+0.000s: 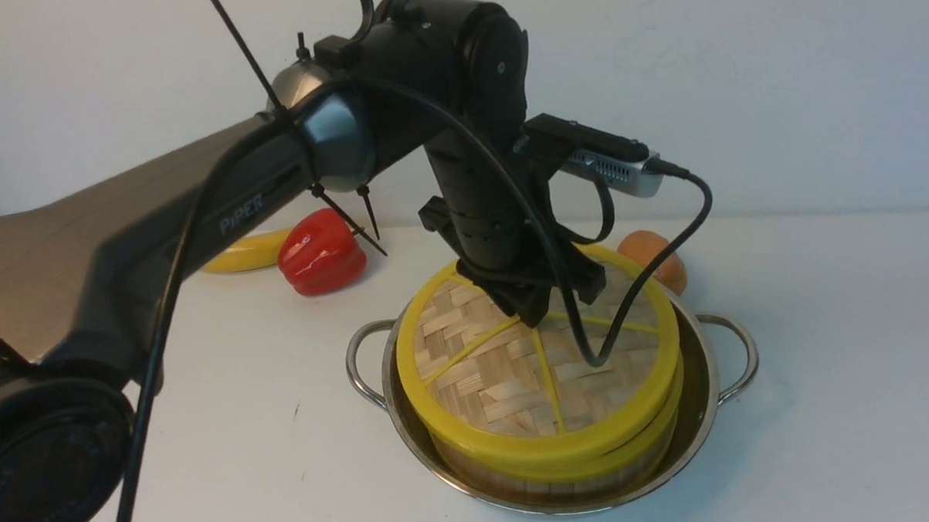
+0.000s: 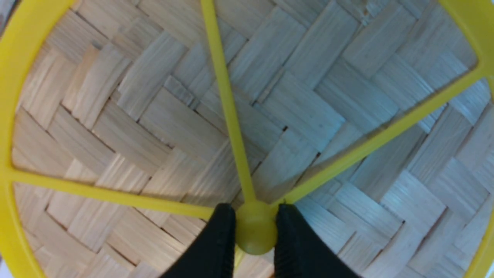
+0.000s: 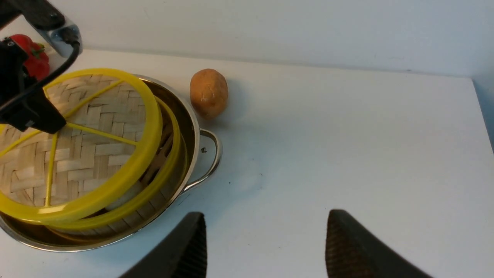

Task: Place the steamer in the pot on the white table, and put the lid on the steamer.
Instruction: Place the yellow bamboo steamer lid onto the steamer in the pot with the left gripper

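Observation:
The steamer [image 1: 581, 470], a bamboo basket with a yellow rim, stands inside the steel pot [image 1: 709, 393] on the white table [image 1: 832, 343]. The woven lid [image 1: 499, 370] lies over the steamer, tilted and a little off-centre. My left gripper [image 1: 536, 314] comes down from above and is shut on the lid's yellow centre knob [image 2: 254, 227], with a black finger [image 2: 216, 243] on each side. In the right wrist view a gap shows between the lid [image 3: 96, 146] and the steamer rim [image 3: 171, 170]. My right gripper [image 3: 266, 231] is open over bare table beside the pot [image 3: 195, 131].
An orange-brown potato-like thing [image 1: 650, 252] lies just behind the pot. A red pepper [image 1: 322, 252] and a banana [image 1: 240, 257] lie at the back left. The left arm and its cable hang over the pot.

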Robot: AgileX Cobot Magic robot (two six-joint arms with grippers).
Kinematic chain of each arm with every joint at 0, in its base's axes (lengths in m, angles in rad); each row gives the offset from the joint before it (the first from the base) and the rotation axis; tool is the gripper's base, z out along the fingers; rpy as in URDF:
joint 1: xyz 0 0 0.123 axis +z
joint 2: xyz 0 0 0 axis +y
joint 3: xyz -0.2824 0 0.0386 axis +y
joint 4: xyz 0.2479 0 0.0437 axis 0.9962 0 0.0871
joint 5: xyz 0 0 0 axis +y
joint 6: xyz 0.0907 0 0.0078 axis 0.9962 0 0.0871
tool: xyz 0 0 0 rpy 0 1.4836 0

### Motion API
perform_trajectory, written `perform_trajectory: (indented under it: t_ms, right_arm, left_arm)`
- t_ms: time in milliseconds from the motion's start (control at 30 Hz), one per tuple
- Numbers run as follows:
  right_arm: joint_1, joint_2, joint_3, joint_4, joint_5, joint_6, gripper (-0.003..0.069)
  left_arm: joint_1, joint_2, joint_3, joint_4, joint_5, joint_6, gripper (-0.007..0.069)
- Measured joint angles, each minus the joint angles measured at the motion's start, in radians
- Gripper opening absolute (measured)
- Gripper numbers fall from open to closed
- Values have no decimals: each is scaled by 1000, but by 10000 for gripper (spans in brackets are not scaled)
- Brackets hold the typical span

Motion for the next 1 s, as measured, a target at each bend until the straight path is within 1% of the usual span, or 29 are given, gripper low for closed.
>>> perform_trajectory:
  t_ms: [267,567,1000]
  right_arm:
    - [0,0,0,0,0,0,415]
    - [0,0,0,5,0,0,415]
    - [0,0,0,17,0,0,415]
  left_arm:
    - [-2,2,0,0,0,15,122]
    - [-34,45,-1,11,-2,21,122]
    - [-35,50,-1,26,-33,29,122]
